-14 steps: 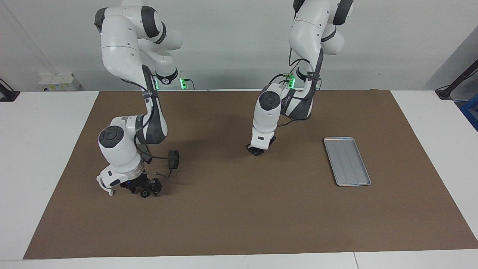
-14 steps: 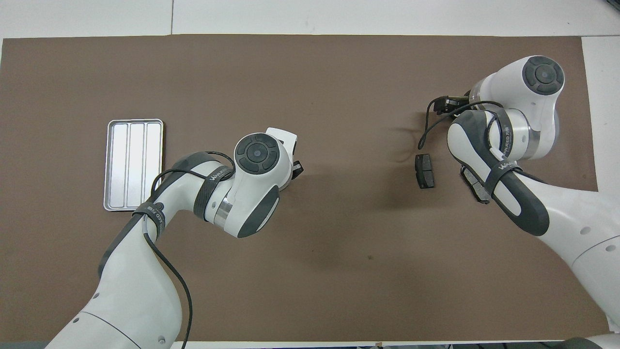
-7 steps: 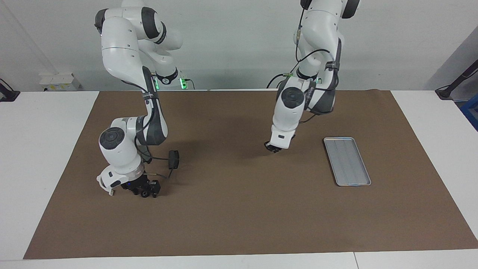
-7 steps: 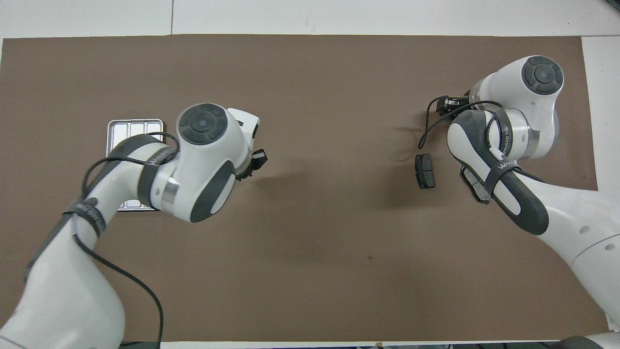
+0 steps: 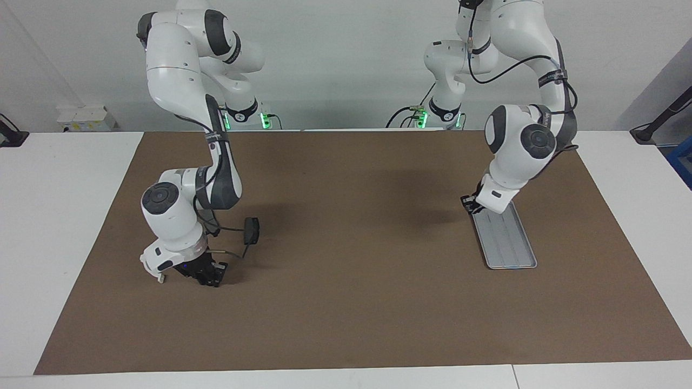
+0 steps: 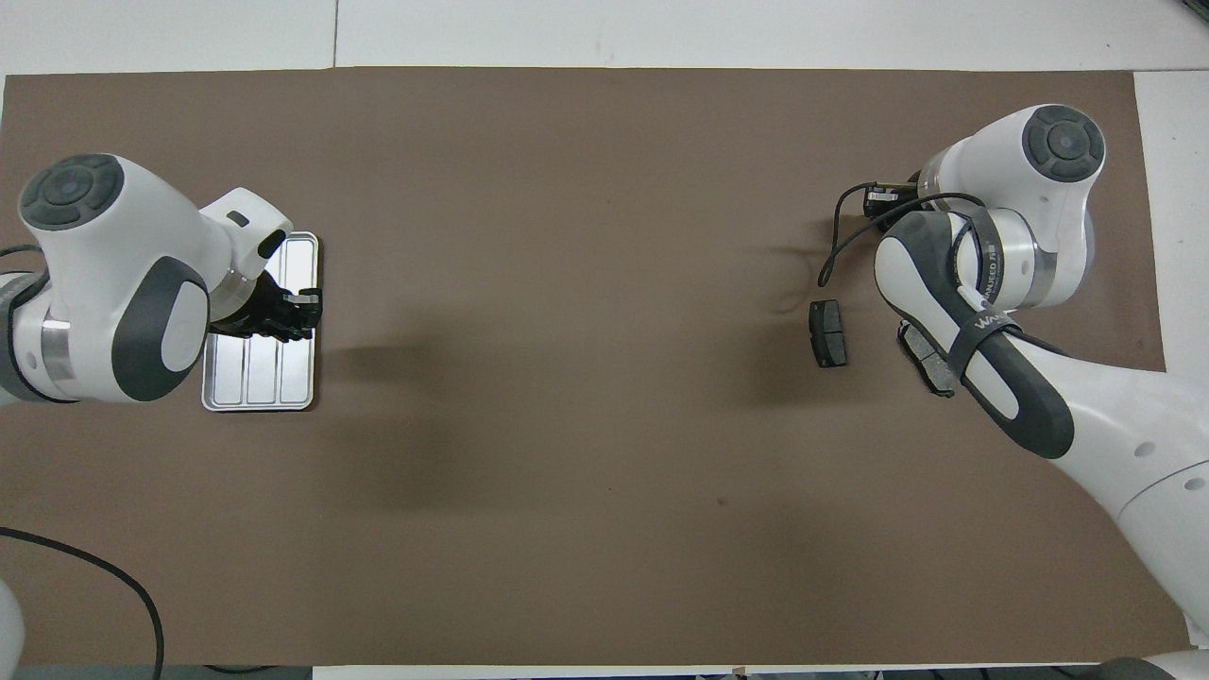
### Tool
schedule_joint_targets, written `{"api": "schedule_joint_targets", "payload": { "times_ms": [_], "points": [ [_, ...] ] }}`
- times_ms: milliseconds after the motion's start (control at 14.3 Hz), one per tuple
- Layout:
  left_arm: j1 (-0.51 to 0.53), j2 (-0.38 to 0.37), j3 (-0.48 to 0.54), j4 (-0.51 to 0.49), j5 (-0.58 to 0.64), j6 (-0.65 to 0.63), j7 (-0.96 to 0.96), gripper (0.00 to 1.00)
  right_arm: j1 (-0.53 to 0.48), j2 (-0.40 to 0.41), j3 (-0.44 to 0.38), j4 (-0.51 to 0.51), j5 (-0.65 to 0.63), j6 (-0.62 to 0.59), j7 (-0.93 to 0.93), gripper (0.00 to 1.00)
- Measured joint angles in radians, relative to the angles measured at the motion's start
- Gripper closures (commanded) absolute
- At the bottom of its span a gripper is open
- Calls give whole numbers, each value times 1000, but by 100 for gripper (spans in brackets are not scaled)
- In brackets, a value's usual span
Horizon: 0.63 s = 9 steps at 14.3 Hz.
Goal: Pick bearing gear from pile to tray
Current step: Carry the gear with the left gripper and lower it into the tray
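The silver tray lies on the brown mat toward the left arm's end; it also shows in the overhead view. My left gripper hangs low over the tray's long inner edge, seen from above as well. My right gripper is down at the mat by the pile, toward the right arm's end. One dark brake pad lies in the open; a second brake pad is partly under the right arm. The white bracket and the small round pieces are hidden.
The brown mat covers most of the white table. A black cable loops from the right wrist over the mat beside the pad. The left arm's cable lies near the robots' edge.
My left arm has swung from over the mat's middle to over the tray. My right gripper has stayed low at the pile, shifting only slightly.
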Motion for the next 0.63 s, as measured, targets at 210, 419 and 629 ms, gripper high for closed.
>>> {"api": "schedule_joint_targets", "payload": {
  "times_ms": [210,419,629],
  "points": [
    [68,0,-1,-55,0,78,99,97,0,0,0,0,0,0,0,100],
    [107,-2,-1,-91,0,114,152,97,1,0,1,3,-12,-12,0,100],
    [112,-2,-3,-133,0,158,154,97,9,-8,7,87,-36,-202,0,100]
  ]
}}
